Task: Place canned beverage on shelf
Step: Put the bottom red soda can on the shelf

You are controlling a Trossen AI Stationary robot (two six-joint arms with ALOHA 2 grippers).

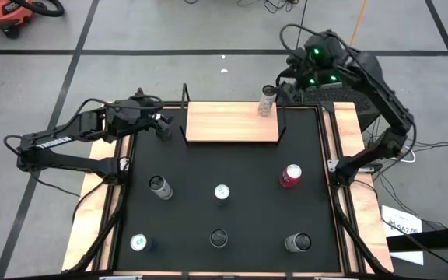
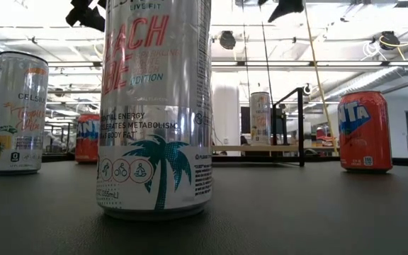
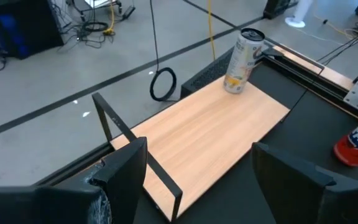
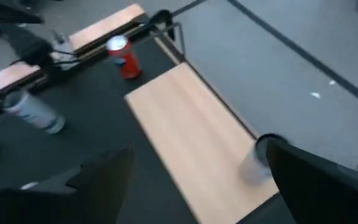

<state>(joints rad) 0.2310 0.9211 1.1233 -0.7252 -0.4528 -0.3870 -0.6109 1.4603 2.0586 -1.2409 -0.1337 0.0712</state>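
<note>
A tall silver beverage can with yellow print (image 1: 267,101) stands upright at the right far corner of the light wooden shelf with black posts (image 1: 228,124); left gripper (image 1: 163,127) gapes partway, empty; right gripper (image 4: 194,180) wide, empty.

A tall silver can (image 1: 267,101) with yellow and orange marks stands up straight on the far right corner of the shelf (image 1: 228,124), a light wooden board with thin black posts at both ends that sits at the far edge of the black tabletop (image 1: 208,163).
</note>
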